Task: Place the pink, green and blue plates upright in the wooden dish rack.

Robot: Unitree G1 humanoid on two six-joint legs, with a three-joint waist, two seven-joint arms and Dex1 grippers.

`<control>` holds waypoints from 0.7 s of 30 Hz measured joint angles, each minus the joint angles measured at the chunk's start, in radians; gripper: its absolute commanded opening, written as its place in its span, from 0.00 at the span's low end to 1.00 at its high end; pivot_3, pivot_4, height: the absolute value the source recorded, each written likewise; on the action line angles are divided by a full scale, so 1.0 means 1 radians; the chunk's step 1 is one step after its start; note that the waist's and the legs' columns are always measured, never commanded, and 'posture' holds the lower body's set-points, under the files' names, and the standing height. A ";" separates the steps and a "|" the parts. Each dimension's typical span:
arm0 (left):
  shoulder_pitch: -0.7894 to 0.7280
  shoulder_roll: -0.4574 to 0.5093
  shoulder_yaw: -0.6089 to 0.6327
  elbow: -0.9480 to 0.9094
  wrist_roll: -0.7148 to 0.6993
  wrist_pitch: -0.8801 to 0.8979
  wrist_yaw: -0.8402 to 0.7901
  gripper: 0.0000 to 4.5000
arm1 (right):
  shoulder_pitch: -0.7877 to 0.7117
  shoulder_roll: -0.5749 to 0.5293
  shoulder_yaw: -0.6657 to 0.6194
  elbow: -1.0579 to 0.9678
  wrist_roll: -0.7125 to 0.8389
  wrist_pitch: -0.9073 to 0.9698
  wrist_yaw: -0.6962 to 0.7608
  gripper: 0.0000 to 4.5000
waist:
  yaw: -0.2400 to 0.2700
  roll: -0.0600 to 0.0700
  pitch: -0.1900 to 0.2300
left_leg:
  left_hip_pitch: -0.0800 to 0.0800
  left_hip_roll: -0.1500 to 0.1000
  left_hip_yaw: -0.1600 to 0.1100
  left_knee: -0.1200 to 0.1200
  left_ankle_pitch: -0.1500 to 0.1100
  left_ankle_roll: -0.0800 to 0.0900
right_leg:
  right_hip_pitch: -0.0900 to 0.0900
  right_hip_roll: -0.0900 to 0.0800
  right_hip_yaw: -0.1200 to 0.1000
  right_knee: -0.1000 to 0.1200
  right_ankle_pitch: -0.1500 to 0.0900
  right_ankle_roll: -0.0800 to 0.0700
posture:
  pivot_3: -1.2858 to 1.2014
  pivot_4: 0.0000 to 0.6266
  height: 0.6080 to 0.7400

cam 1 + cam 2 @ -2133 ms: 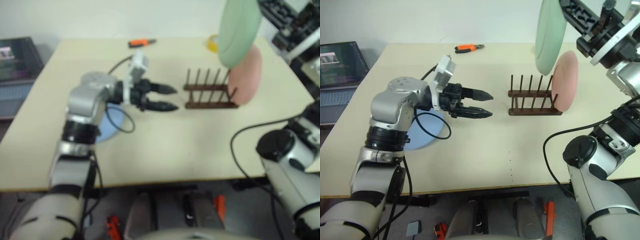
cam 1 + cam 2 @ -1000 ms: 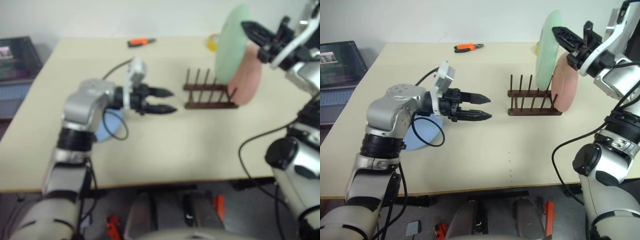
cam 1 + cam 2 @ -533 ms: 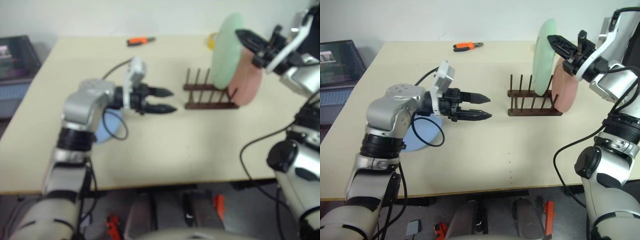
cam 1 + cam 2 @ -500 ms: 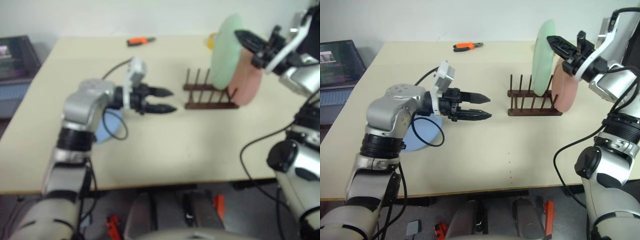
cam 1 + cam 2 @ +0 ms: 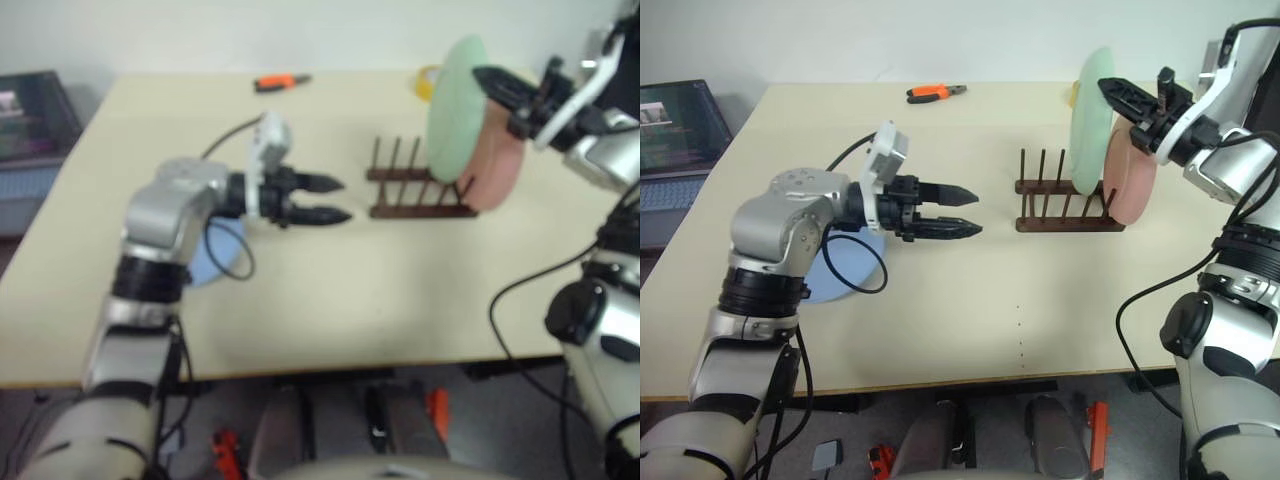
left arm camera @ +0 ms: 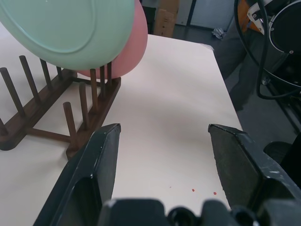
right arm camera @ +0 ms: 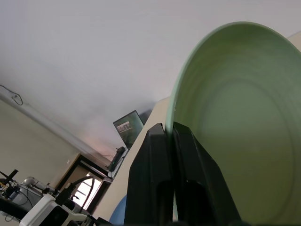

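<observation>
Left gripper (image 6: 162, 141): two black fingers spread wide apart, nothing between them.
Tabletop (image 6: 174, 94): pale cream, bare ahead of the fingers.
Wooden dish rack (image 6: 61, 106): dark brown, thin upright pegs, just beyond one finger.
Pink plate (image 6: 134, 52): stands on edge among the pegs at the rack's far end.
Green plate (image 6: 70, 28): overlaps the pink plate on the hand's side, its rim low over the pegs; contact with the rack unclear.
</observation>
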 measured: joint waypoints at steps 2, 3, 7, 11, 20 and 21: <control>0.000 0.000 0.000 0.000 0.000 0.000 0.004 0.72 | 0.000 -0.003 0.001 0.000 0.000 0.005 0.009 0.00 | 0.000 0.000 0.000 | 0.000 0.000 0.000 0.000 0.000 0.000 | 0.000 0.000 0.000 0.000 0.000 0.000 | 0.52 0.24 1.00; 0.000 0.000 0.000 0.000 0.000 0.000 0.005 0.72 | 0.000 -0.004 0.002 0.000 0.000 0.008 0.013 0.00 | 0.000 0.000 0.000 | 0.000 0.000 0.000 0.000 0.000 0.000 | 0.000 0.000 0.000 0.000 0.000 0.000 | 0.52 0.24 1.00; 0.000 0.000 0.000 -0.001 0.000 0.000 0.006 0.72 | 0.002 -0.009 0.012 -0.001 0.000 0.019 0.033 0.00 | 0.000 0.000 0.000 | 0.000 0.000 0.000 0.000 0.000 0.000 | 0.000 0.000 0.000 0.000 0.000 0.000 | 0.52 0.24 1.00; 0.000 0.000 0.000 -0.003 0.000 0.000 0.007 0.72 | 0.008 -0.015 0.027 -0.001 -0.002 0.024 0.045 0.00 | 0.000 0.000 0.000 | 0.000 0.000 0.000 0.000 0.000 0.000 | 0.000 0.000 0.000 0.000 0.000 0.000 | 0.52 0.24 1.00; 0.008 0.002 0.000 -0.015 -0.001 0.003 0.010 0.72 | 0.009 -0.022 0.035 0.010 -0.010 0.025 0.055 0.00 | 0.000 0.000 0.000 | 0.000 0.000 0.000 0.000 0.000 0.000 | 0.000 0.000 0.000 0.000 0.000 0.000 | 0.52 0.24 1.00; 0.009 0.003 0.000 -0.015 -0.001 0.003 0.011 0.72 | 0.009 -0.022 0.039 0.013 -0.014 0.025 0.055 0.00 | 0.000 0.000 0.000 | 0.000 0.000 0.000 0.000 0.000 0.000 | 0.000 0.000 0.000 0.000 0.000 0.000 | 0.52 0.24 1.00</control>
